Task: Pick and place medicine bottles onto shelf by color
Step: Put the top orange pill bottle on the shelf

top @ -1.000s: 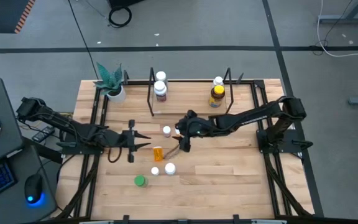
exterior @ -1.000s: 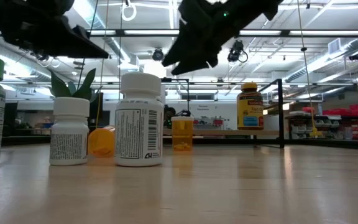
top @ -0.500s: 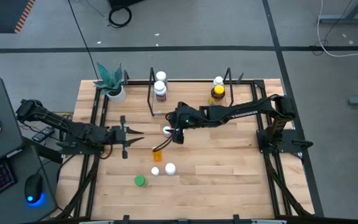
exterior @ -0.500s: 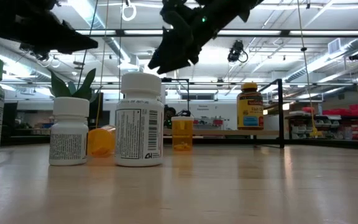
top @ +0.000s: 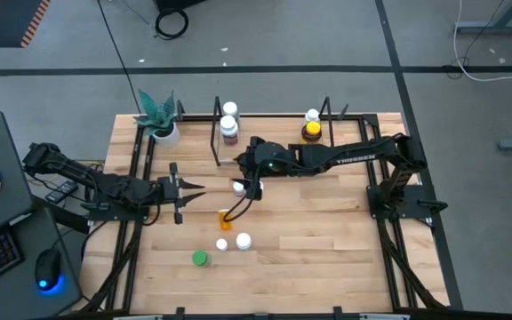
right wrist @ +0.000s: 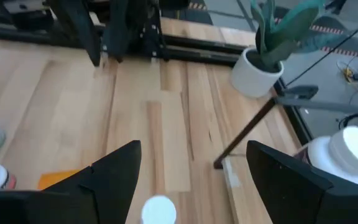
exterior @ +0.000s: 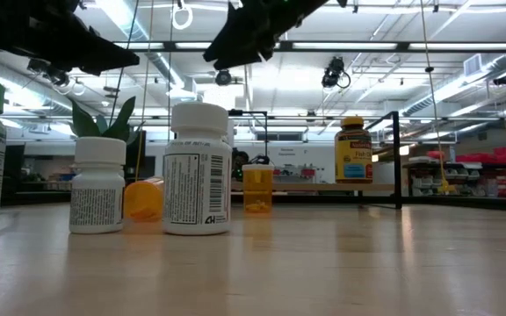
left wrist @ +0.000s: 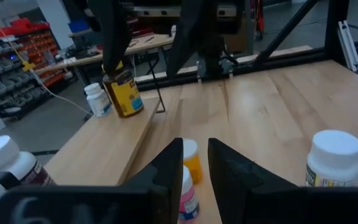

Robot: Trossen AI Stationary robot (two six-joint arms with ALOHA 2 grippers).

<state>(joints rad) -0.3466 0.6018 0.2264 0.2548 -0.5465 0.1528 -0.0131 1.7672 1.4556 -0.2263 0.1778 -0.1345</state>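
Loose medicine bottles stand near the table's middle: a white-capped one, an orange one, two white ones and a green-capped one. The black rod shelf at the far edge carries two white-capped bottles at its left end, and a white one and the amber bottle at its right end. My right gripper hovers open above the white-capped bottle, well off the table. My left gripper waits at the left, its fingers a narrow gap apart.
A white pot with a green plant stands at the far left corner. Black rails run along both table sides. Bare wood lies between the loose bottles and the right rail.
My right gripper has moved toward the far edge and left, rising, from beside the orange bottle to above the white-capped bottle. My left gripper has drawn back a little toward the table's left edge. No bottle has moved.
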